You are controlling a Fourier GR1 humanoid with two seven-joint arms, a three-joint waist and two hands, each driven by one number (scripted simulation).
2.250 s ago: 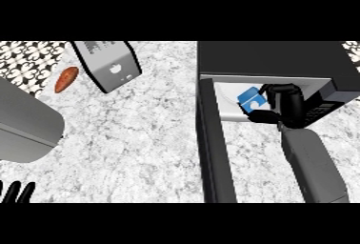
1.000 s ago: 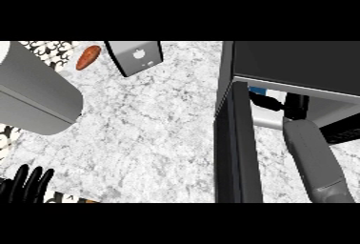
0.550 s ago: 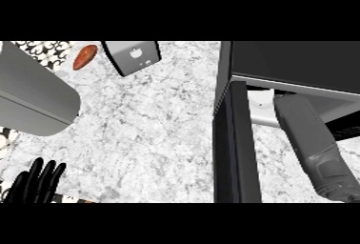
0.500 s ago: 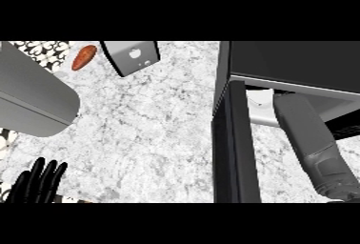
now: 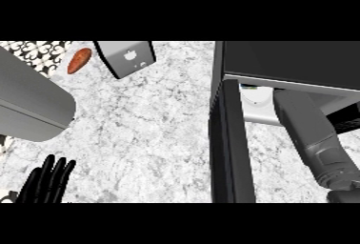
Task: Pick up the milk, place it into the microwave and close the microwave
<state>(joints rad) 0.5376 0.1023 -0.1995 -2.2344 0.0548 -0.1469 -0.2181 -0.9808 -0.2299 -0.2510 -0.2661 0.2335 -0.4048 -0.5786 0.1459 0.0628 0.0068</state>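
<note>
Left hand (image 5: 48, 180) rests low at the view's left edge, fingers straight and apart, holding nothing. Right forearm (image 5: 309, 133) reaches into the open microwave (image 5: 288, 62) beside its door (image 5: 228, 143); the right hand itself is hidden inside, so its fingers cannot be judged. Milk: only a small blue-white sliver (image 5: 248, 87) shows just inside the microwave opening, left of the forearm.

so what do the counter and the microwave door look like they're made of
The counter looks like polished stone, probably marble or granite, judging by its mottled white and grey veining. The microwave door, seen edge on and standing open, looks like dark plastic or painted metal with a smooth dull finish; which one cannot be told.
</note>
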